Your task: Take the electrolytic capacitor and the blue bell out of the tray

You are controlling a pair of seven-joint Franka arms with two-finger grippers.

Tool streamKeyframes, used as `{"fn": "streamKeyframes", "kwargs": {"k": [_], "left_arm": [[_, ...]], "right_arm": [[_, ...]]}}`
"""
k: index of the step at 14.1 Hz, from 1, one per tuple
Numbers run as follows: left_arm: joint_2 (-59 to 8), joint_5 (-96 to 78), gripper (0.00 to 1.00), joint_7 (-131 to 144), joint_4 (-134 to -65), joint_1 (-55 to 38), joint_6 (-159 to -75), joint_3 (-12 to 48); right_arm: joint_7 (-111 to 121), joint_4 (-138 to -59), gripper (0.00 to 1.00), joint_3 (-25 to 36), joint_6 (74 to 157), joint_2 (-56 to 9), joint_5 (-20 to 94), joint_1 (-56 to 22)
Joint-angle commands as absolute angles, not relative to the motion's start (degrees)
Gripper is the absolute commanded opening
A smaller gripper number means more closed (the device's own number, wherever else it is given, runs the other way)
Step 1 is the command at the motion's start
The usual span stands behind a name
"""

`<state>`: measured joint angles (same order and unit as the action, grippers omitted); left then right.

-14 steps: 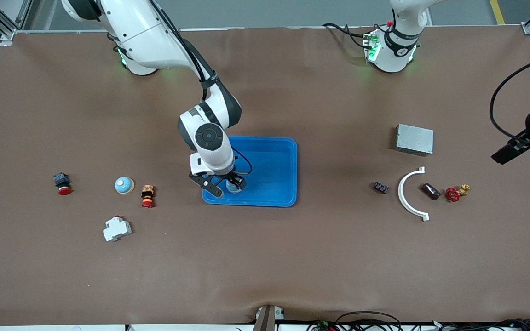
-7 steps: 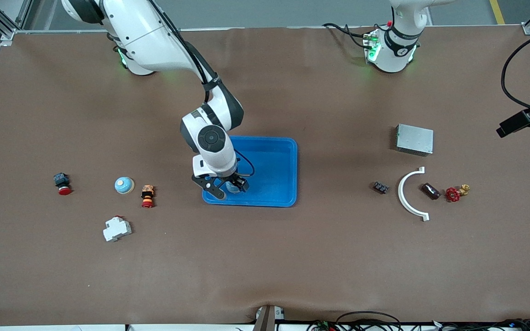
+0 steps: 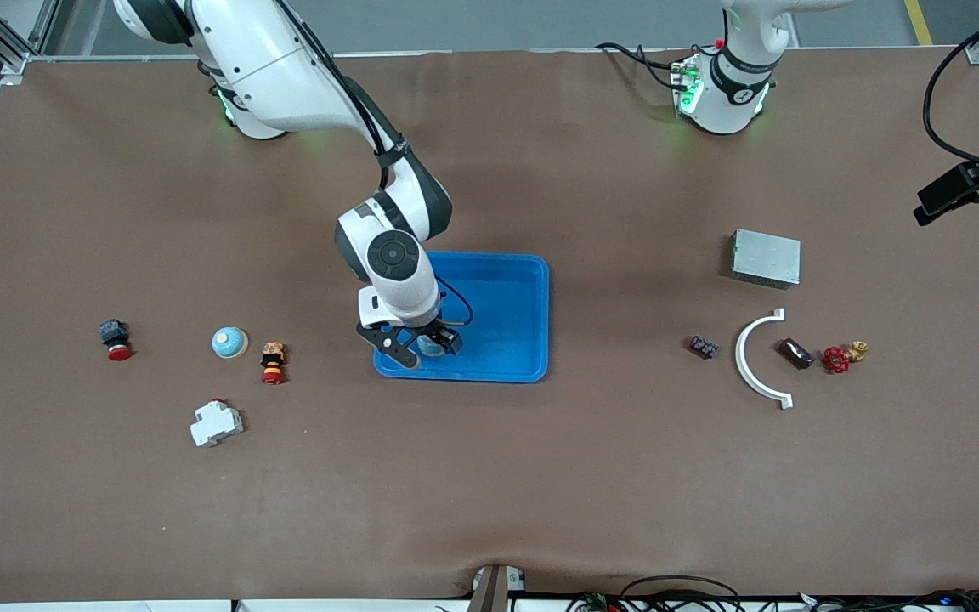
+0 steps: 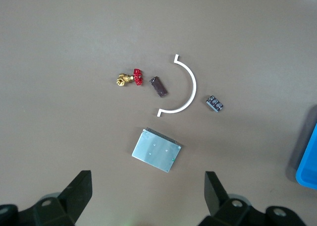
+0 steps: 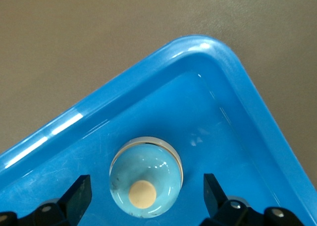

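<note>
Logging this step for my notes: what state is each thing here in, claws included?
Bell in the tray: resting on the floor of the blue tray, between open jaws, not gripped.
Second bell: on the table, untouched.
Capacitor: lying on the table, not picked up.
Right claw: open, over the tray's corner.
Left claw: open, high over the metal box.

Pale blue dome-shaped bell (image 5: 145,183) with a cream button on top, upright in the blue tray (image 3: 513,323), in the corner near the front camera toward the right arm's end. Dark brown, oblong capacitor (image 3: 795,353), flat on the desk toward the left arm's end, between a white curved piece (image 3: 751,358) and a red-handled valve (image 3: 838,358).
</note>
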<state>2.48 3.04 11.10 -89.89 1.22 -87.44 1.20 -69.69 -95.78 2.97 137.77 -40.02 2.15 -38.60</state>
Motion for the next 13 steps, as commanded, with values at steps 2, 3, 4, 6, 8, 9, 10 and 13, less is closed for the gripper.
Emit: {"fn": "streamKeyframes", "kwargs": {"k": [2, 3, 4, 6, 8, 9, 10, 13], "left_arm": [[4.04, 2.02, 1.00, 9.76, -91.50, 0.44, -87.63, 0.70], [4.04, 2.02, 1.00, 9.76, -91.49, 0.44, -87.54, 0.70], [4.04, 2.02, 1.00, 9.76, -91.49, 0.44, -87.54, 0.70], [4.04, 2.02, 1.00, 9.76, -90.88, 0.35, -87.63, 0.79], [4.04, 1.93, 1.00, 9.76, -90.79, 0.44, -87.71, 0.97], [4.04, 1.93, 1.00, 9.76, -90.79, 0.44, -87.71, 0.97], [4.22, 1.93, 1.00, 9.76, -90.79, 0.44, -87.63, 0.97], [4.39, 1.93, 1.00, 9.75, -90.79, 0.44, -87.63, 0.97]], "right_arm": [[-70.49, -93.78, 1.00, 2.72, 137.64, -41.83, 2.02, -38.67], [-70.49, -93.78, 1.00, 2.72, 137.64, -41.84, 2.02, -38.76], [-70.49, -93.69, 1.00, 2.72, 137.64, -41.84, 2.02, -38.76], [-70.40, -93.69, 1.00, 2.72, 137.64, -41.84, 1.93, -38.76], [-70.40, -93.69, 0.77, 2.72, 137.64, -41.84, 1.76, -38.76], [-70.40, -93.69, 0.50, 2.72, 137.64, -41.84, 1.76, -38.85], [-70.40, -93.69, 0.29, 2.72, 138.16, -41.84, 1.76, -38.85], [-70.49, -93.69, 0.00, 2.72, 139.48, -41.84, 2.28, -38.85]]}}
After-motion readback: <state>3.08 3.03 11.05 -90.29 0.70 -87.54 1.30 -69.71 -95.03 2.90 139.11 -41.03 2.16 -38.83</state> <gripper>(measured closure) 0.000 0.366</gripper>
